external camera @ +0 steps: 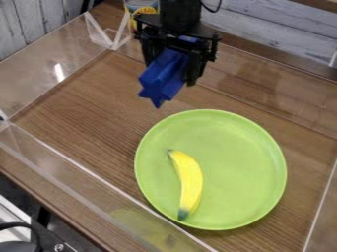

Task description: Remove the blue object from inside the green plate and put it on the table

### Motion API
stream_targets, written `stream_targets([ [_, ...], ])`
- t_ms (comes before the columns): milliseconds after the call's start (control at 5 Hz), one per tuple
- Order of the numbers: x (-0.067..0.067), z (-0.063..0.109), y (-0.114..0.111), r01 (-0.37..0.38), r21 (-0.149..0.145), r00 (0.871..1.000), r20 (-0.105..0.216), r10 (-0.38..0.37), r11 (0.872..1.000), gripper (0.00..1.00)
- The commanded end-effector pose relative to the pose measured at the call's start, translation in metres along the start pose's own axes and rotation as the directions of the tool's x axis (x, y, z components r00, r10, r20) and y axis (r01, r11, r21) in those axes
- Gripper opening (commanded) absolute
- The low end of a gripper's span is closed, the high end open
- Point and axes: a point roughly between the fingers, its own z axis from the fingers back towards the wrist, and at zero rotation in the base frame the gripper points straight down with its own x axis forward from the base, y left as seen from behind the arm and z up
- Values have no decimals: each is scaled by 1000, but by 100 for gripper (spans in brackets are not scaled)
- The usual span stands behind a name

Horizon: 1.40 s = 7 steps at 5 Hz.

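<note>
The blue object (164, 78), a dark-blue block, hangs tilted in the air above the table (79, 108), up and left of the green plate (243, 157). My black gripper (176, 56) comes down from above and is shut on the block's upper end. The block's lower end points down-left and is clear of the plate's rim. On the plate lies only a yellow banana (187, 183).
Clear acrylic walls (53, 167) run along the table's edges. A clear angled stand (110, 31) and a yellow-labelled can (142, 18) sit at the back left. Bare wood lies left of the plate.
</note>
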Motion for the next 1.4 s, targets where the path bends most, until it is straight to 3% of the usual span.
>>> stream_targets([
  [0, 11, 25, 8, -4, 8, 994, 107, 3, 1000, 0],
  [400, 26, 21, 18, 11, 15, 990, 142, -13, 1000, 0],
  [800, 50, 17, 33, 46, 21, 982, 181, -49, 999, 0],
  [1200, 64, 8, 38, 50, 29, 979, 194, -55, 998, 0],
])
